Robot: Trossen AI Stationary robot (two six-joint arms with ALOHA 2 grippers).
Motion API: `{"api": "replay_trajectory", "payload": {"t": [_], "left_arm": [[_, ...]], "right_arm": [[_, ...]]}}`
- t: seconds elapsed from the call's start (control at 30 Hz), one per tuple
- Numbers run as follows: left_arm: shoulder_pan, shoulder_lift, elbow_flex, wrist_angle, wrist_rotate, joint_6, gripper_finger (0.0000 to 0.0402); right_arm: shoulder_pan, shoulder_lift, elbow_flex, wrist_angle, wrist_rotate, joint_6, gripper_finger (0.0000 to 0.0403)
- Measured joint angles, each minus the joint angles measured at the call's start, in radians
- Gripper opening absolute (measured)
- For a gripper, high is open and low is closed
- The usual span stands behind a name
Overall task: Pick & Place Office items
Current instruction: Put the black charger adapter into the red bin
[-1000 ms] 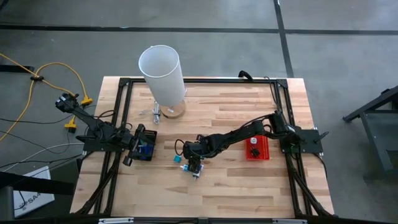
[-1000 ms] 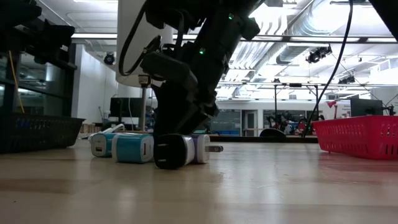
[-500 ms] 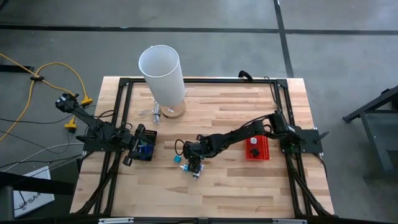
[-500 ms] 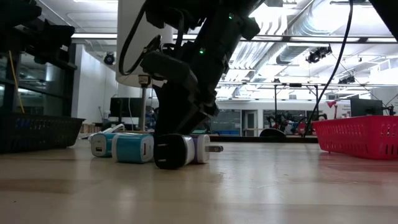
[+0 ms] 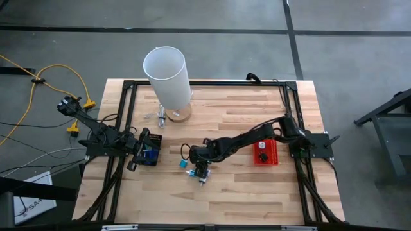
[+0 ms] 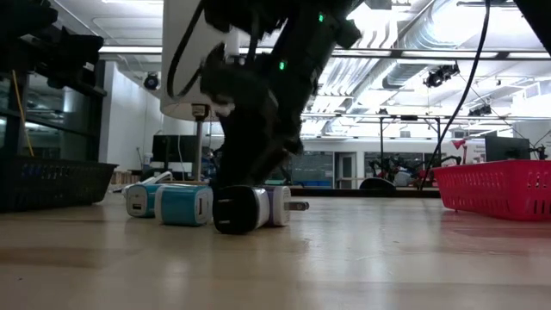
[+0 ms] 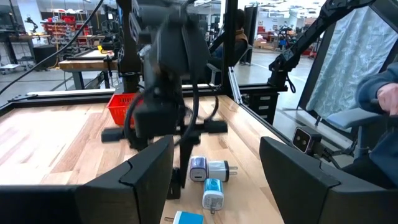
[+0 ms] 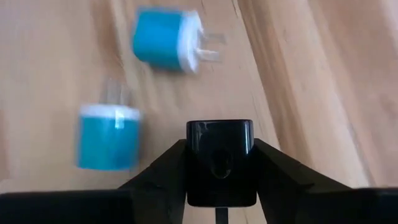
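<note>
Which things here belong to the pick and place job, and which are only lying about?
Job: black charger between the right gripper fingers; two teal chargers; white charger; red basket.

Lying about: white cylinder; yellow cable; dark bin at the waiting left gripper.

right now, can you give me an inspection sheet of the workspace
surface: wooden table in a black frame.
job's things: black charger between the right gripper's fingers; two teal chargers and a white charger lying beside it; red basket.
clutter: tall white cylinder, dark basket with blue items.
grippers: right gripper shut on the black charger; left gripper open, waiting at the dark basket.
cables: yellow cable on the floor.
surroundings: a person's sleeve beyond the table.
</note>
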Motion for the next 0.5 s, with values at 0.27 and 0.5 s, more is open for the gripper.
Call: {"api": "replay_trajectory", "payload": {"t": [0.27,0.5], "left_arm": [[0.0,0.004,0.0,0.006,0.0,0.0,0.0233],[0.0,0.007,0.0,0.015,0.0,0.0,0.0233]], "right_arm": [[-0.001,-0.144,0.002,-0.132,0.089,0.002,0.0137],[0.011,-0.281,-0.044,-0.264,0.187,0.093,0.0137]]}}
